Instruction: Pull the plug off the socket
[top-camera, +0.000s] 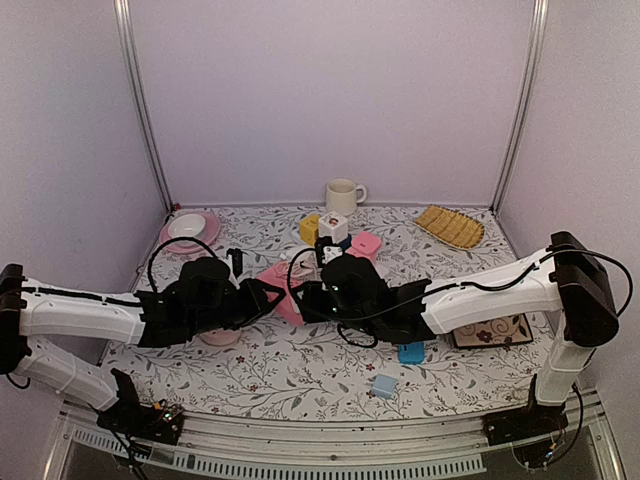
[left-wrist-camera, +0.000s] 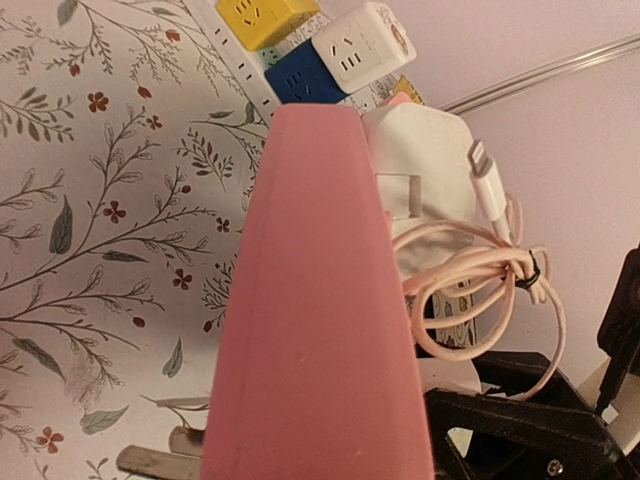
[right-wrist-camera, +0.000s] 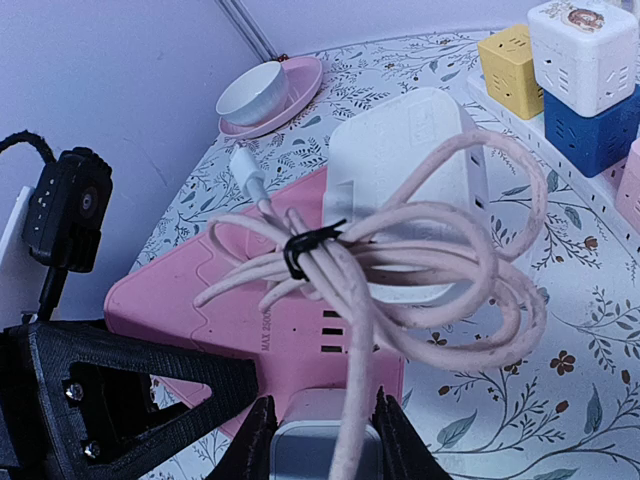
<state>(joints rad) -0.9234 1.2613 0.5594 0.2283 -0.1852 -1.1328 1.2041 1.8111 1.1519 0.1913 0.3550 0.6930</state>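
Observation:
A pink socket block (top-camera: 283, 292) is held up above mid-table; it also shows in the left wrist view (left-wrist-camera: 320, 330) and the right wrist view (right-wrist-camera: 250, 320). My left gripper (top-camera: 262, 298) is shut on its left end; its fingertips are hidden behind the block in its own view. A white plug (right-wrist-camera: 322, 448) sits in the block's near edge, and my right gripper (right-wrist-camera: 322, 440) is shut on it, one black finger (right-wrist-camera: 255, 445) on each side. A second white adapter (right-wrist-camera: 410, 170) with a coiled pink cable (right-wrist-camera: 440, 270) rests on the block.
Yellow, white and blue cube sockets (top-camera: 330, 230) on a white strip stand behind the block. A cream mug (top-camera: 344, 195), a pink plate with a white bowl (top-camera: 188, 231) and a yellow rack (top-camera: 449, 226) are at the back. Blue blocks (top-camera: 411, 352) and a patterned coaster (top-camera: 492, 331) lie near right.

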